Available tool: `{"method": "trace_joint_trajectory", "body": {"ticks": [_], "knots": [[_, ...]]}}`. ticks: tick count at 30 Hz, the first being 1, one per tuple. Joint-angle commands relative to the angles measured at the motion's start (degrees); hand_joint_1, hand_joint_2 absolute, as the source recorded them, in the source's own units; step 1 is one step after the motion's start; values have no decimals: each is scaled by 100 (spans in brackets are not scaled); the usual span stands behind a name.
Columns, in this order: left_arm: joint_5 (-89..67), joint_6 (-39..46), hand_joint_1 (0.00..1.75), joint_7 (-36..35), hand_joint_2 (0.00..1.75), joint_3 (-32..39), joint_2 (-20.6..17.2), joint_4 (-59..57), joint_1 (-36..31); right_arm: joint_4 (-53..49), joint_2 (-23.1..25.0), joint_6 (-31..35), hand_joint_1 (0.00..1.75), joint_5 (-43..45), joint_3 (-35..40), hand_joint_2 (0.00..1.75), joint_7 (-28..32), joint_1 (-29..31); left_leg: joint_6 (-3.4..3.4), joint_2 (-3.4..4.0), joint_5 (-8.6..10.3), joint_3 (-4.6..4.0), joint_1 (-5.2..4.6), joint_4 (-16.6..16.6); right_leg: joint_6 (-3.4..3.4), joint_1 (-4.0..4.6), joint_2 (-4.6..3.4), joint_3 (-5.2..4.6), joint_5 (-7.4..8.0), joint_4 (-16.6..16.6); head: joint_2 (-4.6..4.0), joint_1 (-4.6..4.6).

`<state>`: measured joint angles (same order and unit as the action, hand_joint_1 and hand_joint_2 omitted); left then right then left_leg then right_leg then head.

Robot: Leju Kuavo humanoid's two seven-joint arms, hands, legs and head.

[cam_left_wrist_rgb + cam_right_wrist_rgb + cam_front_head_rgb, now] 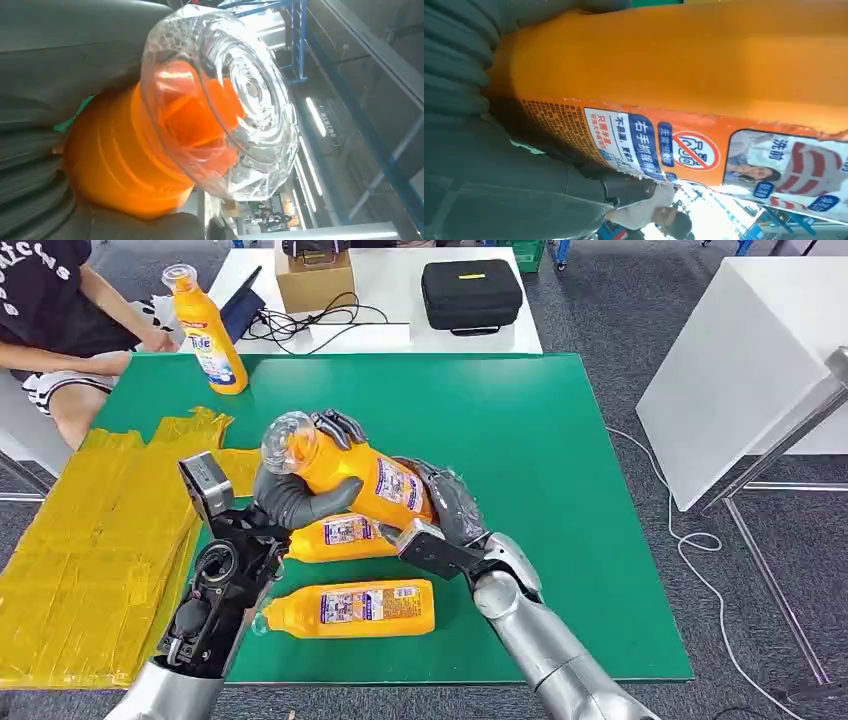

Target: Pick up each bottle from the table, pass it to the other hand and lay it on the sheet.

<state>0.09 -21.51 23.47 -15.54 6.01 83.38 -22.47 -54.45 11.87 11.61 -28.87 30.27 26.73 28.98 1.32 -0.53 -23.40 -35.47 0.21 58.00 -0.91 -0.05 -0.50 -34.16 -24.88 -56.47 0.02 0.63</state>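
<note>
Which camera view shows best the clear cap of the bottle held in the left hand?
The left wrist view: the clear cap fills it, close up. The head view shows it small. The right wrist view shows the bottle's body and label.

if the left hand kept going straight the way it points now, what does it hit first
Probably nothing new: the left hand already grips the neck of the held bottle, which the right hand is letting go of. Past them lies the bare green table; depth is hard to judge.
</note>
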Motion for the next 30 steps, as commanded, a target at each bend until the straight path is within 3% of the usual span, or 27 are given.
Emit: {"method": "trace_joint_trajectory", "body": {"ticks": [1, 13, 26, 30], "knots": [[-56, 42, 175, -51, 175, 109, -92, -143, -183, -768, -239, 89, 0, 42, 37, 175, 41, -100, -4, -2, -4, 10, 0, -1, -1, 1, 7, 11, -5, 2, 0, -2], [-126, 315, 175, -83, 175, 524, -117, -214, -247, -1177, -315, 182, 0, 166, 35, 175, 126, -166, -5, 2, -5, 14, 2, -2, -1, 2, 4, 14, -4, 4, 0, -2], [-190, 839, 175, -169, 175, 1149, -328, -654, -543, -2682, -706, 225, 0, 373, 141, 175, 177, -660, -4, -5, -3, 11, 1, -3, -1, 1, 12, 13, -6, 3, 0, 0], [-769, 1614, 175, -226, 175, 1196, -267, -636, -708, -2784, -735, 371, 0, 354, 77, 175, 172, -699, -5, -9, -7, 16, 3, 1, -2, 4, 17, 20, -9, 2, 0, 0]]}}
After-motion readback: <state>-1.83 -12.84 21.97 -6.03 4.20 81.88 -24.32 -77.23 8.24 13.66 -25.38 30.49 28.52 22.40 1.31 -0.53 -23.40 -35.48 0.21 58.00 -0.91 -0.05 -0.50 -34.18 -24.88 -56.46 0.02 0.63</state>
